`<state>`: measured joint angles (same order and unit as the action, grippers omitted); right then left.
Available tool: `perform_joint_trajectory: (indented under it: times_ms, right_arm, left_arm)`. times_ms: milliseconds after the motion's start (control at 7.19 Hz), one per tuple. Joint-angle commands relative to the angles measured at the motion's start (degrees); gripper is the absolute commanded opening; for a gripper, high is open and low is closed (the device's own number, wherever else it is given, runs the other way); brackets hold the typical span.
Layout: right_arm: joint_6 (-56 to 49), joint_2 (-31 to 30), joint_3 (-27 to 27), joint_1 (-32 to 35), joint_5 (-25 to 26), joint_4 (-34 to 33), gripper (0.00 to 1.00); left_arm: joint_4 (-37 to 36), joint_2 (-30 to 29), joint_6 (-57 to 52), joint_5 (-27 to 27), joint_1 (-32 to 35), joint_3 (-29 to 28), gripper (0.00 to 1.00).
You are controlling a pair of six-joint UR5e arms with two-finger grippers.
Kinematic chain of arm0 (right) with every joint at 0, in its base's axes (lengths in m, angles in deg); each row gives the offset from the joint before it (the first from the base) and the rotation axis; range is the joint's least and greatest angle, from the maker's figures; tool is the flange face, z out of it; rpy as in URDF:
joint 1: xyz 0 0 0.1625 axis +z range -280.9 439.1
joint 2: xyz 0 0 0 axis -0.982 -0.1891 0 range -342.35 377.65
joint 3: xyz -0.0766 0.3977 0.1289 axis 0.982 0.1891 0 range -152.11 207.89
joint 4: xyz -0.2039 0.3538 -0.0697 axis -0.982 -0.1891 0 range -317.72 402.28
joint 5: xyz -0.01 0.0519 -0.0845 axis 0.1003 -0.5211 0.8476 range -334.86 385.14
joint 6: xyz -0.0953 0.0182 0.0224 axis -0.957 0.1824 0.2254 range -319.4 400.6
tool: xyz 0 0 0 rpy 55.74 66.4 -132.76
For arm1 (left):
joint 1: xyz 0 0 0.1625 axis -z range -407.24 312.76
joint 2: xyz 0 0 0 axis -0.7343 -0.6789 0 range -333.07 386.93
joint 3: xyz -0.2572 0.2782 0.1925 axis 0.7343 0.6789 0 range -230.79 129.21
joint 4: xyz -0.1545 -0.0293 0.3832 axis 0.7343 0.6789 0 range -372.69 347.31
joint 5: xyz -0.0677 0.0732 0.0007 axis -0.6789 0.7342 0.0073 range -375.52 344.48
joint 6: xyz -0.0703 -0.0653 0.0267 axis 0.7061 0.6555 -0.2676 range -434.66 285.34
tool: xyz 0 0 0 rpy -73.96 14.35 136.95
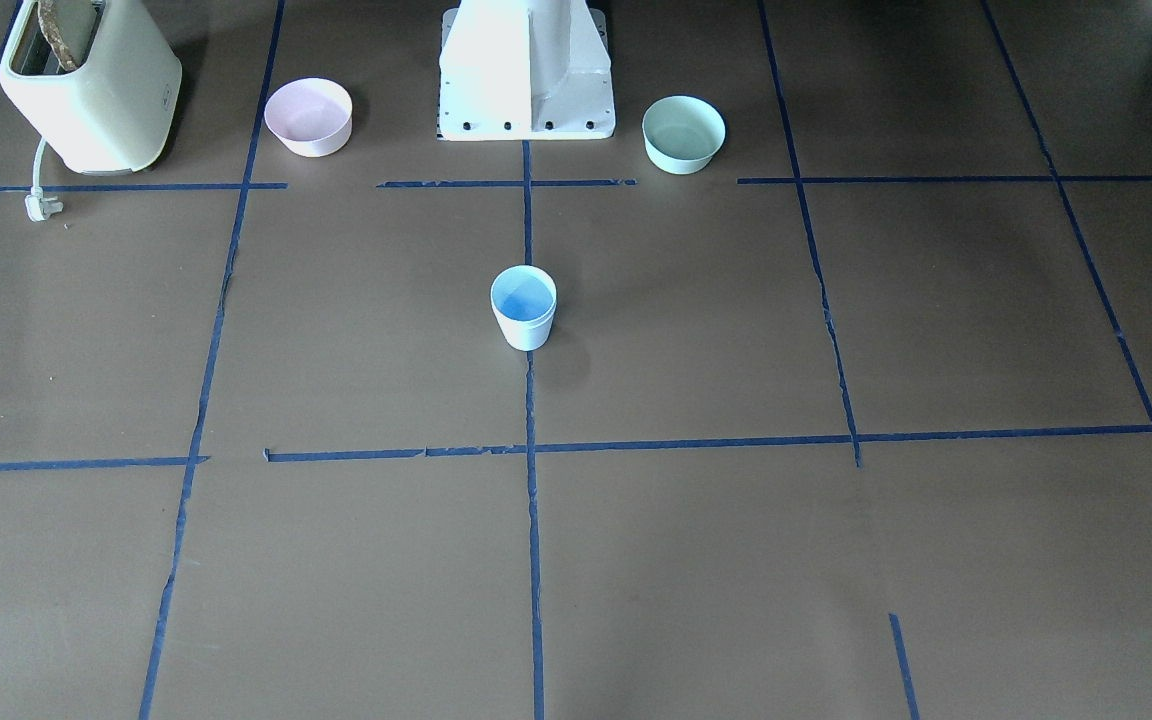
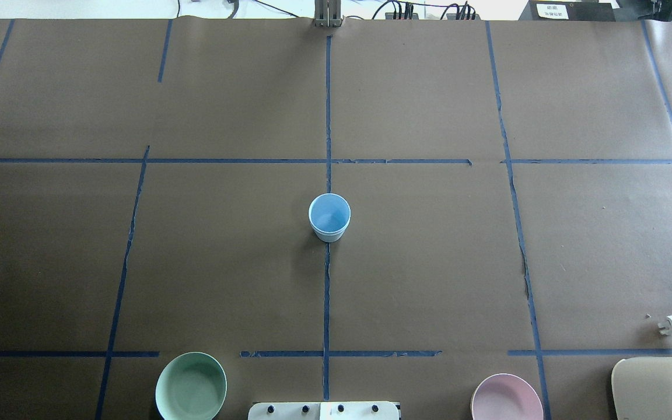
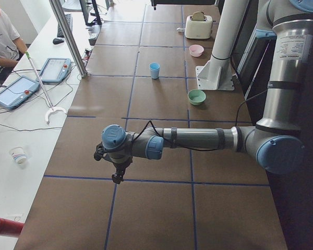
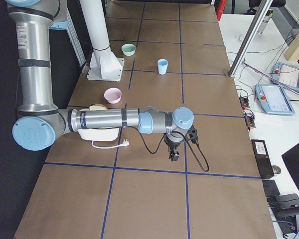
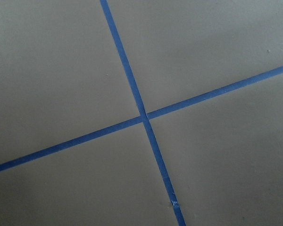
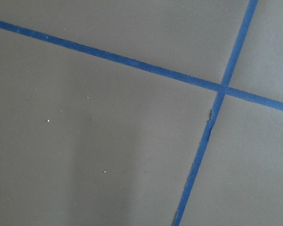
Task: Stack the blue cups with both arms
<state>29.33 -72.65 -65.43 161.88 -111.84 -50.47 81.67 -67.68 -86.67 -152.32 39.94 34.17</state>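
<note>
Standing upright on the central tape line (image 2: 326,291) of the tabletop (image 2: 429,262), the blue cups (image 2: 329,217) look nested into one stack. The left fingers (image 3: 116,178) and the right fingers (image 4: 173,156) hang at opposite ends, both well apart from the stack. Whether either pair is apart or together, I cannot tell.

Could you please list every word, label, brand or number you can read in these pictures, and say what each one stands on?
No text reads clearly.
The white label on the black box: printed lines, too blurred to read.
The toaster: a faint small mark on its side, too small to read.
The blue cup, pink bowl and green bowl: no text visible.
</note>
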Motion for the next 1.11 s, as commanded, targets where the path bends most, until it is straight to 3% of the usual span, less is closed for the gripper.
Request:
perform_joint_trajectory:
  times_ms: [0,139,417,835,974]
  right_arm:
    - [-1.21,-1.97,1.12,0.81,0.13,2.48,1.0]
    - [-0.94,-2.07,1.47,0.81,0.56,3.71,1.0]
    - [0.63,-1.81,1.3,0.72,0.92,3.9,1.0]
    - [0.9,-1.72,1.47,0.72,1.0,3.9,1.0]
    - [0.9,-1.72,1.38,0.72,1.01,3.9,1.0]
  left_arm:
    - [-8.99,-2.85,0.05,-0.75,0.09,0.21,1.0]
    - [-9.89,-2.86,0.66,-0.75,0.09,0.29,1.0]
    - [-9.9,-0.07,4.54,-0.14,0.18,6.5,1.0]
    - [-8.85,0.74,3.74,-0.14,0.18,7.15,1.0]
    - [-8.85,3.53,3.92,-0.05,0.01,7.58,1.0]
